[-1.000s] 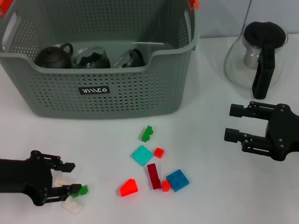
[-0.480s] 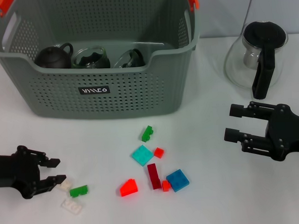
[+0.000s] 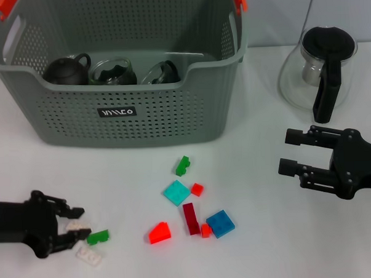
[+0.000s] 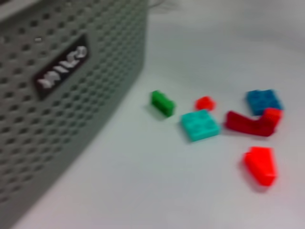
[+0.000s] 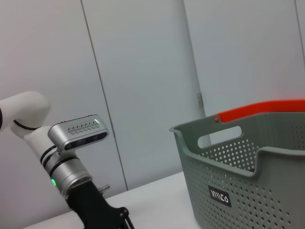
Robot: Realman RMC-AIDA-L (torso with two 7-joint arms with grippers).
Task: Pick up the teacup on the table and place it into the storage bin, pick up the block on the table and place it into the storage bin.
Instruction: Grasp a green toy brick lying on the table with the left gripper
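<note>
I see the storage bin (image 3: 118,74) standing at the far left of the table (image 3: 270,246), its black label (image 3: 116,112) facing me. Inside it, along the near wall, sit a dark teapot (image 3: 67,70) and two glass teacups (image 3: 112,72), side by side. The blocks lie loose on the table in front of the bin: a green block (image 3: 183,165) nearest the bin, then a teal block (image 3: 176,192) with a small red block (image 3: 197,189) just beside it, a dark red bar (image 3: 191,218), a blue block (image 3: 220,223) and an orange-red wedge (image 3: 159,232) toward the near edge.

My left gripper (image 3: 73,227) is low over the table near the front left corner, fingers parted around a white block (image 3: 77,227); I cannot tell whether they touch it. A second green block (image 3: 98,237) lies just beside the fingertips, and another white block (image 3: 89,256) lies close to the near edge. In the left wrist view I get the bin wall (image 4: 62,109) and the block cluster, but none of my own fingers.

My right gripper (image 3: 289,152) hangs over the right side of the table, jaws spread, holding nothing. Beyond it, at the far right, stands a glass jug (image 3: 318,71) with a black handle and lid. The right wrist view shows the bin (image 5: 252,176) and my left arm (image 5: 66,157).
</note>
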